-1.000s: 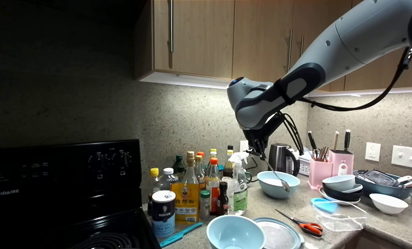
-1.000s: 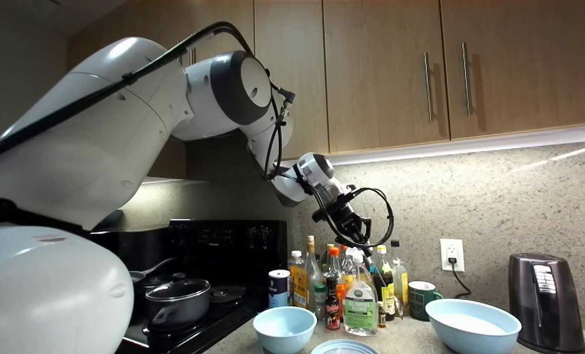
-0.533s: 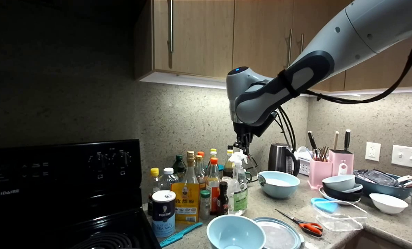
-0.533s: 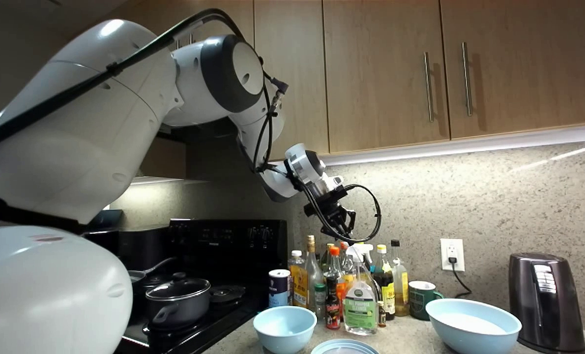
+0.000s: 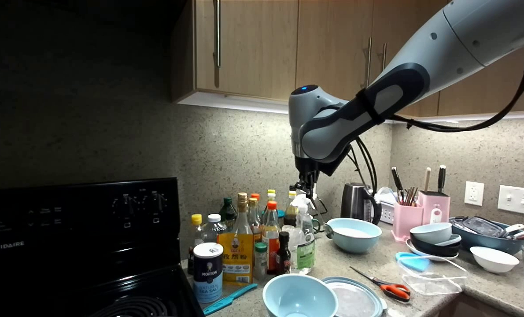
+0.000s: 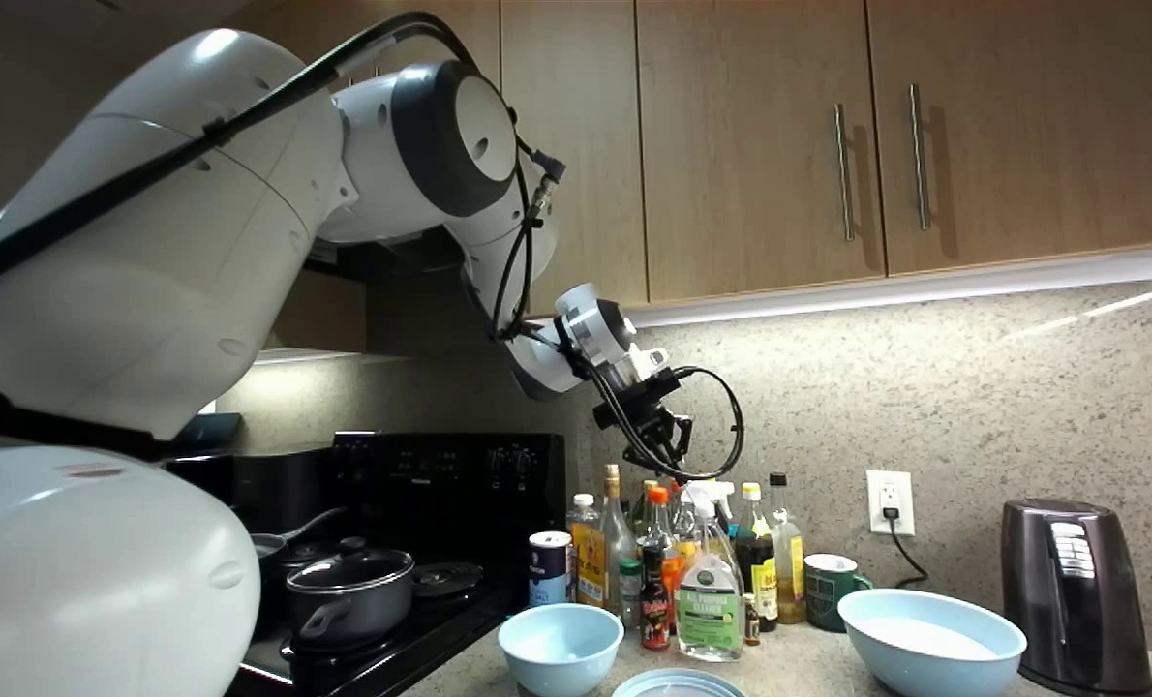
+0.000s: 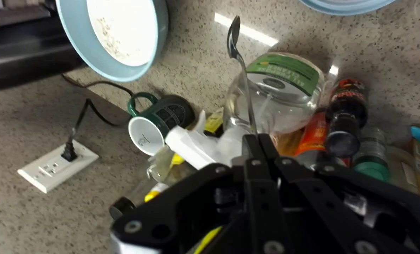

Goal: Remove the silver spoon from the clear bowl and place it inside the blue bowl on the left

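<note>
I see the gripper [image 6: 678,467] above bottles [image 6: 618,534], blue bowl [image 6: 560,660] on counter [image 6: 799,668] in front of them, another bluish bowl [image 6: 936,668] just beside kettle [image 6: 1070,605], lidded pot [image 6: 368,598] on stove [image 6: 450,489].

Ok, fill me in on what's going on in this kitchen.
A robot arm is holding a silver spoon in its closed end effector. The spoon hangs head down in the air, close to the spray bottle. It is meant for the blue bowl on the left but is not in it yet. It is not in the light-blue bowl beside the kettle either.
</note>
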`<state>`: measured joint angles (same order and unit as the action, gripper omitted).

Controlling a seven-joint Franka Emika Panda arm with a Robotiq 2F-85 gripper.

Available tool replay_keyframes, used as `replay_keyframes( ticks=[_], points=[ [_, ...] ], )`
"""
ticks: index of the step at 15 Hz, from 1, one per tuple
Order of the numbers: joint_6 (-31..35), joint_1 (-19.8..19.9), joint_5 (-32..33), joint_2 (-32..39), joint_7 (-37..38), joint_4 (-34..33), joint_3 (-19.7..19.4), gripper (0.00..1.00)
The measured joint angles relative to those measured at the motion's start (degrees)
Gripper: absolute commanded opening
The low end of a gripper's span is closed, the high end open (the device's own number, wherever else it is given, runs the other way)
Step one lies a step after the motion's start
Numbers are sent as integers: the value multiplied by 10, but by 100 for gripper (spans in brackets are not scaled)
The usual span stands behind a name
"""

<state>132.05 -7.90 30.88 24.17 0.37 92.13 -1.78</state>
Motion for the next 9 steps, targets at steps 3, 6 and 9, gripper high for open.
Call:
replay_keyframes(
  ticks=[3, 6, 9],
  points=[
    [47, -7, 0, 0, -39, 18, 26, 1],
    [77, -13, 0, 0, -54, 40, 41, 2],
    [78, -17, 0, 1, -54, 41, 39, 2]
  ],
)
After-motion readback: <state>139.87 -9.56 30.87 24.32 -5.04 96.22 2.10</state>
